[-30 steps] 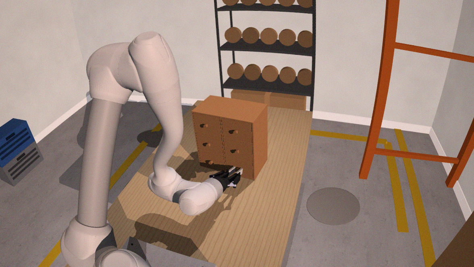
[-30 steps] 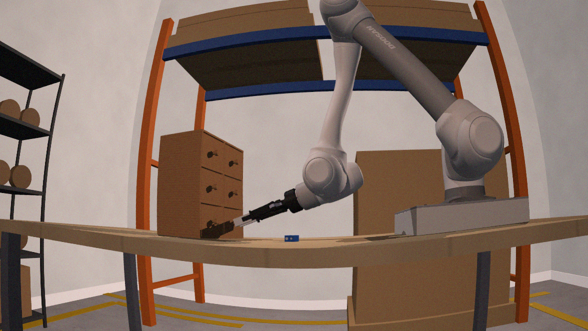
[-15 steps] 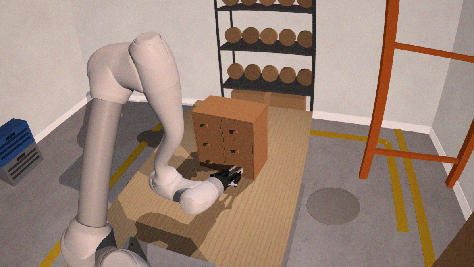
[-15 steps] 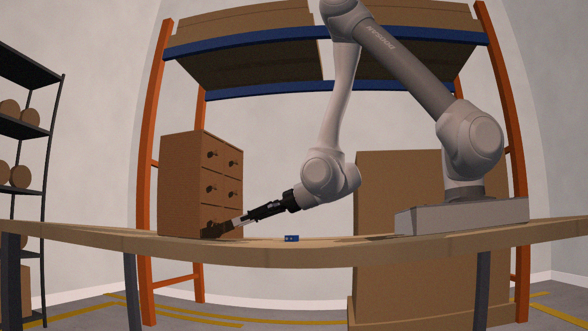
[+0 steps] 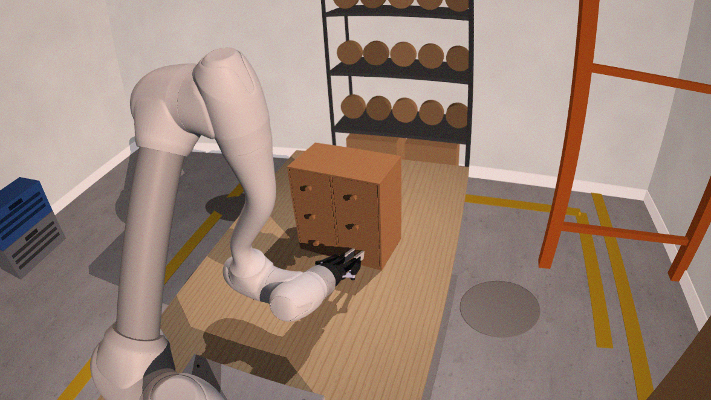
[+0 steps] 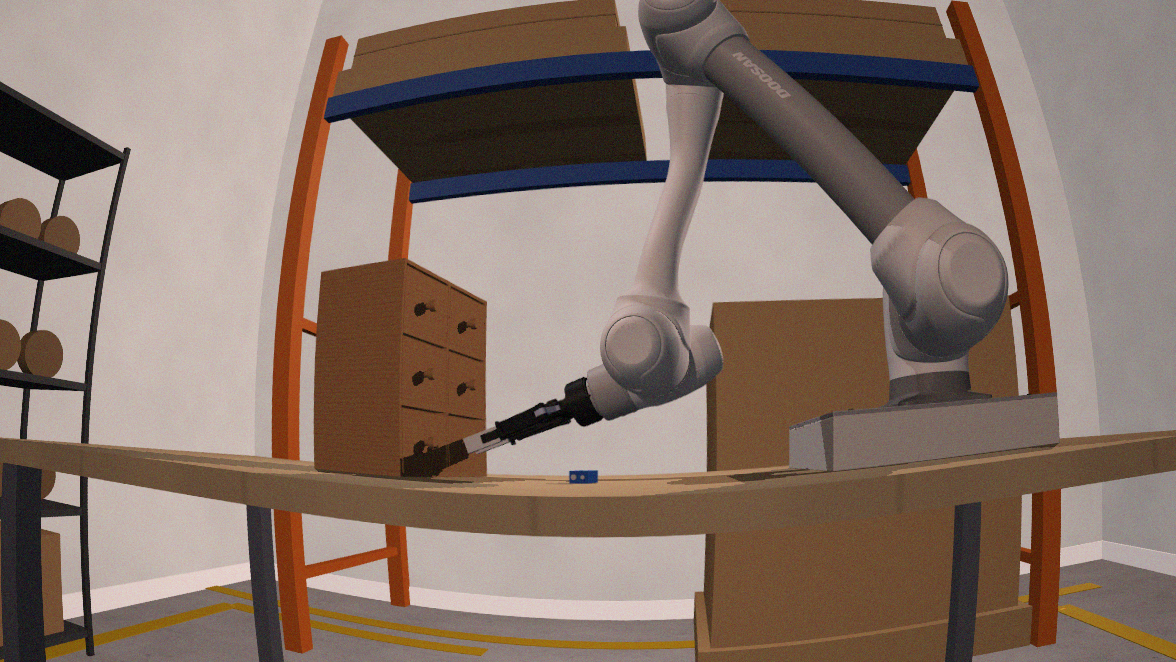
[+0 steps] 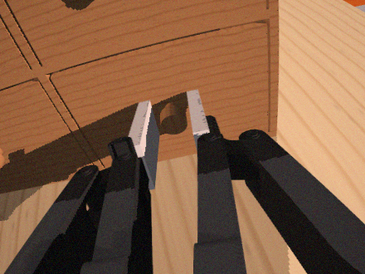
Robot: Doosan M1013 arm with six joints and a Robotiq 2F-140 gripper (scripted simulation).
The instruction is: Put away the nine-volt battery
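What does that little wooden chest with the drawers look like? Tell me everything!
The chest is a boxy, light brown cabinet with a wood-grain look, standing upright on the table. Its front has six drawers, two side by side in three rows, each with a small round knob. All of them look pushed in. The gripper reaches low to the bottom drawer on the outer corner, its fingers on either side of that drawer's knob, not yet clamped. A small blue battery lies on the table apart from it.

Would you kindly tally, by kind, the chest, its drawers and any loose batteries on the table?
Chest: 1
Drawers: 6
Blue nine-volt battery: 1
Total: 8
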